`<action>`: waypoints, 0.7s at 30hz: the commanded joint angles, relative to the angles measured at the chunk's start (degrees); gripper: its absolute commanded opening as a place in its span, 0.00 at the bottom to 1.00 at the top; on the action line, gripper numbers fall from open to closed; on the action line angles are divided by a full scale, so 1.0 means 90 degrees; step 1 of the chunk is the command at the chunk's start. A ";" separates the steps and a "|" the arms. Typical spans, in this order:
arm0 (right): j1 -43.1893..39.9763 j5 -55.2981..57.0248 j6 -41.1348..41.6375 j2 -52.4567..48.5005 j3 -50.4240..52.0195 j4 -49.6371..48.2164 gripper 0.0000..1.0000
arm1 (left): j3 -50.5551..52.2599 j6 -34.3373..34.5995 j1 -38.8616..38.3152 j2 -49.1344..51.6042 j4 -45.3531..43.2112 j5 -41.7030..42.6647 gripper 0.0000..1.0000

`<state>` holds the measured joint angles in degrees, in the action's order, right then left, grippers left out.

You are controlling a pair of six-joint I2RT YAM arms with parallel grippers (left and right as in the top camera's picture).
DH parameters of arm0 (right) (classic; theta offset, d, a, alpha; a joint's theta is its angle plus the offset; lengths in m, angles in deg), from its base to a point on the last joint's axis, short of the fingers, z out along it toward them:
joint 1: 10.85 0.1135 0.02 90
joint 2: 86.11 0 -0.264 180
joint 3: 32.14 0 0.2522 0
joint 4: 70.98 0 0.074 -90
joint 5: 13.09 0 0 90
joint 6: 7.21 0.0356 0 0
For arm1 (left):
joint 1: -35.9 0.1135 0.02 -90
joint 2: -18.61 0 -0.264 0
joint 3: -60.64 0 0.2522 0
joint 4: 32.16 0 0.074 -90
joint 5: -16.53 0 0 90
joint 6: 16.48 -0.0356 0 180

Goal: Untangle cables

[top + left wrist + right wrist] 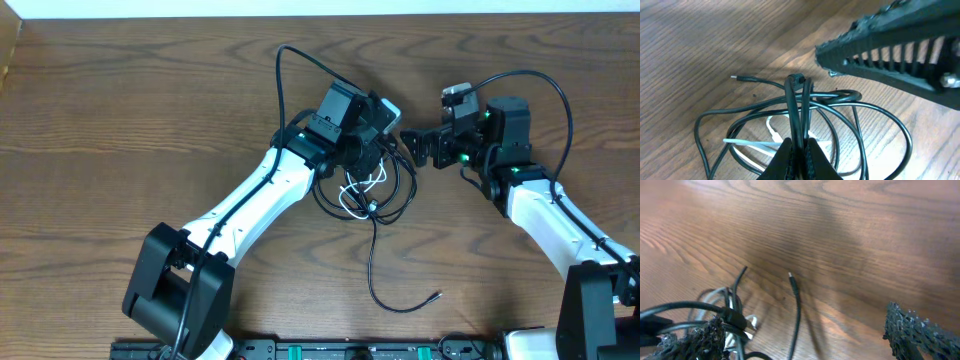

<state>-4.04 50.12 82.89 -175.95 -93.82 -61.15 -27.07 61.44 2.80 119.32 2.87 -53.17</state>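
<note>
Only left wrist view shows us left gripper (799, 151) pinching black cables (793, 107); right gripper (805, 340) spread wide. Overhead: loose tail (371, 260) runs lengthwise toward robot, plug hooking right.

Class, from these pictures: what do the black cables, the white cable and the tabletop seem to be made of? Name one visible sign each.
The black cables look like rubbery plastic sheathing, slightly glossy: light glints along the curves. The white cable seems similar plastic, smooth and duller. The tabletop is wood or wood-look laminate, satin: brown grain lines, soft sheen.
</note>
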 commanded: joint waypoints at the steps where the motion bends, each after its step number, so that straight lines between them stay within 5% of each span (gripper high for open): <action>1: -0.0027 0.0134 -0.0901 0.0124 -0.0090 0.0005 0.99 | 0.0039 -0.0199 -0.0007 -0.0080 0.0005 0.0192 0.36; 2: -0.0027 0.0131 -0.0899 0.0124 -0.0090 0.0005 0.99 | 0.0039 -0.0197 -0.0007 -0.0080 -0.0019 0.0192 0.78; 3: -0.0027 0.0131 -0.0899 0.0124 -0.0090 0.0007 0.99 | 0.0039 -0.0187 -0.0007 -0.0080 -0.0049 0.0155 0.99; 21: -0.0019 0.0134 -0.0879 0.0112 -0.0090 0.0464 0.99 | 0.0039 -0.0151 -0.0007 0.0172 0.0588 -0.0260 1.00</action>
<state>-4.04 51.11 75.85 -175.95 -93.82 -58.00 -27.05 60.78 2.76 119.43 7.62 -53.65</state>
